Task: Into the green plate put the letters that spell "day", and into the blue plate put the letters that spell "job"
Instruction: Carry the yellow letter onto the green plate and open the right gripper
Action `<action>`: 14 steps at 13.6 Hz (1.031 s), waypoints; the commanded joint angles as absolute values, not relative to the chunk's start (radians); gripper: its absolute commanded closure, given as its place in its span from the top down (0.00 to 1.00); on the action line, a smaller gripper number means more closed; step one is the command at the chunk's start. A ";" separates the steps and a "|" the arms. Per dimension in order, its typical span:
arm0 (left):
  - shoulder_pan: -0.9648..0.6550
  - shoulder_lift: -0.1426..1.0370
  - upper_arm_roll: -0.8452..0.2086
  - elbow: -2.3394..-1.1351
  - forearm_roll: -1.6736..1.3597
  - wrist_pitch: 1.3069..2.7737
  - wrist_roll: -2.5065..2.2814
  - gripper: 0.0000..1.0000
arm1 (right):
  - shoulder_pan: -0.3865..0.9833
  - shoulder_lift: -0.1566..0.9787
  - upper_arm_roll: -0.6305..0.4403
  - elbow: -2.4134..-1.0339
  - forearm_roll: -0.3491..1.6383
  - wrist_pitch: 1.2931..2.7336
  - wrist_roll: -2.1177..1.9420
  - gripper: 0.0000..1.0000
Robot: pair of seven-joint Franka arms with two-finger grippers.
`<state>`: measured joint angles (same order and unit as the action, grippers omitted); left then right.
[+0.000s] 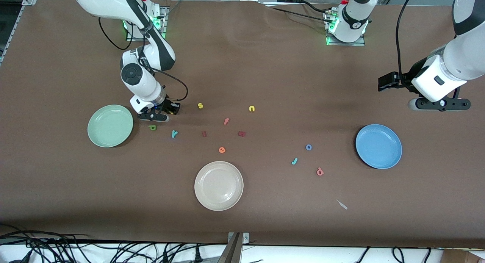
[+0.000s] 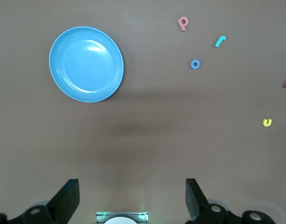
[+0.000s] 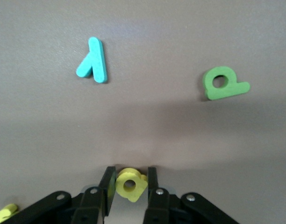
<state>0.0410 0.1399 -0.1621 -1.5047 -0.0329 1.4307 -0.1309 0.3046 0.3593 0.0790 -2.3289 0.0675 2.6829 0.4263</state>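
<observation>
Lying flat on the matte brown table (image 1: 242,66), small foam letters sit mid-frame in the front view, the round mint green plate (image 1: 110,126) beside the right tool (image 1: 153,117). Left wrist view: left tool (image 2: 132,198) spread, glossy blue plate (image 2: 86,64) upper left. Right wrist view: tool pinching yellow a (image 3: 130,183); teal y (image 3: 93,61), green d (image 3: 223,83) above
</observation>
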 commanded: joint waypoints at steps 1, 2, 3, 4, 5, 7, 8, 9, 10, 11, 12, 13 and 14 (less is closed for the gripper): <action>0.040 0.121 -0.158 -1.525 -0.040 1.434 -0.117 1.00 | 0.304 0.344 0.078 -2.226 0.075 2.506 0.417 0.22; 0.040 0.111 -0.158 -1.543 -0.025 1.452 -0.117 1.00 | 0.304 0.341 0.071 -2.177 0.075 2.418 0.413 0.22; 0.038 0.082 -0.158 -1.581 0.000 1.491 -0.114 1.00 | 0.299 0.338 0.063 -2.130 0.075 2.331 0.407 0.22; 0.035 0.065 -0.160 -1.601 0.015 1.512 -0.114 1.00 | 0.299 0.337 0.039 -2.091 0.072 2.259 0.388 0.22; 0.023 0.055 -0.160 -1.597 0.018 1.511 -0.114 1.00 | 0.298 0.337 0.020 -2.067 0.071 2.222 0.343 0.22; 0.011 0.044 -0.161 -1.606 0.017 1.514 -0.114 1.00 | 0.298 0.334 -0.038 -2.059 0.069 2.204 0.225 0.22; -0.007 0.058 -0.161 -1.636 0.012 1.543 -0.114 1.00 | 0.299 0.334 -0.069 -2.059 0.069 2.203 0.166 0.22; -0.011 0.061 -0.161 -1.690 0.003 1.627 -0.115 1.00 | 0.299 0.334 -0.098 -2.059 0.069 2.203 0.109 0.22; -0.021 0.063 -0.161 -1.750 0.002 1.716 -0.117 1.00 | 0.298 0.334 -0.127 -2.059 0.069 2.203 0.057 0.22; -0.034 0.066 -0.161 -1.813 -0.003 1.785 -0.117 1.00 | 0.298 0.336 -0.159 -2.060 0.069 2.203 -0.002 0.22; -0.043 0.071 -0.163 -1.869 -0.029 1.863 -0.120 1.00 | 0.296 0.340 -0.191 -2.060 0.069 2.203 -0.064 0.22; -0.054 0.081 -0.163 -1.923 -0.055 1.941 -0.123 1.00 | 0.292 0.347 -0.218 -2.059 0.069 2.204 -0.113 0.22; -0.066 0.100 -0.163 -1.959 -0.064 2.009 -0.126 1.00 | 0.278 0.354 -0.238 -2.059 0.069 2.213 -0.151 0.22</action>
